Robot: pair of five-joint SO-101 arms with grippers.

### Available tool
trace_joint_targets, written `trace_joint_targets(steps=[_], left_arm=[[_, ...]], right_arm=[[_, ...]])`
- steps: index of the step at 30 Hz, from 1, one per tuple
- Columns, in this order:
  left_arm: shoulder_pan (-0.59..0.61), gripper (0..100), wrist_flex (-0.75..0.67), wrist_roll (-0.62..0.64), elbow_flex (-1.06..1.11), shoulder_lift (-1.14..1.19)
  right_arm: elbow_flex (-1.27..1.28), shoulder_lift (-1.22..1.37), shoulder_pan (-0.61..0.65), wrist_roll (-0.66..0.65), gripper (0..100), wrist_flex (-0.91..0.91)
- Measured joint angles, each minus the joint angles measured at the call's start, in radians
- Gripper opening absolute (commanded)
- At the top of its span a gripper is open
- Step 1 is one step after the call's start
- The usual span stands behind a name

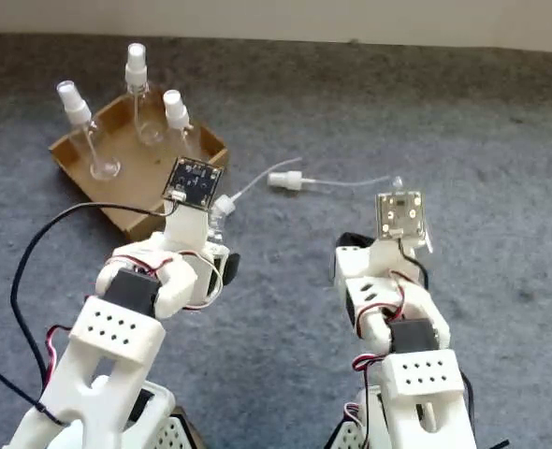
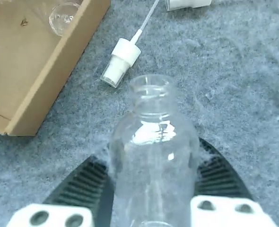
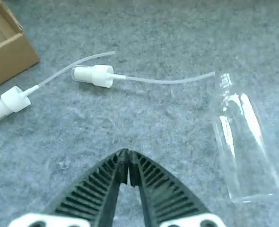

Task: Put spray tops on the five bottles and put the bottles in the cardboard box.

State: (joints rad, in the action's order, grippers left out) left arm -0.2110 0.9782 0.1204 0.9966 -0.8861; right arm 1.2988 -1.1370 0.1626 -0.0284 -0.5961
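1. The left hand sits low beside the box, clamped on an uncapped bottle whose neck points ahead.
2. A spray top lies on the table just beyond the bottle's mouth.
3. The right hand hovers low, its fingers pressed together and empty.
4. A second bottle lies on its side near the right hand, with another top ahead.
5. Three capped bottles stand in the box.

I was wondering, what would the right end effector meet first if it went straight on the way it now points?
The right end effector, shut, would likely touch bare carpet first; farther along that line lies the thin tube of a loose spray top. Depth is unclear.
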Motion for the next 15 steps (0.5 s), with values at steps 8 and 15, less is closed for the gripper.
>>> trace_joint_targets(steps=[8,15], left_arm=[[0.080,6,-0.117,0.005,0.126,-0.104],[0.091,6,-0.152,0.005,0.158,-0.166]], right_arm=[[-0.160,0.000,0.002,-0.252,0.4,-0.161],[-0.253,0.161,0.002,-0.284,0.4,-0.164]])
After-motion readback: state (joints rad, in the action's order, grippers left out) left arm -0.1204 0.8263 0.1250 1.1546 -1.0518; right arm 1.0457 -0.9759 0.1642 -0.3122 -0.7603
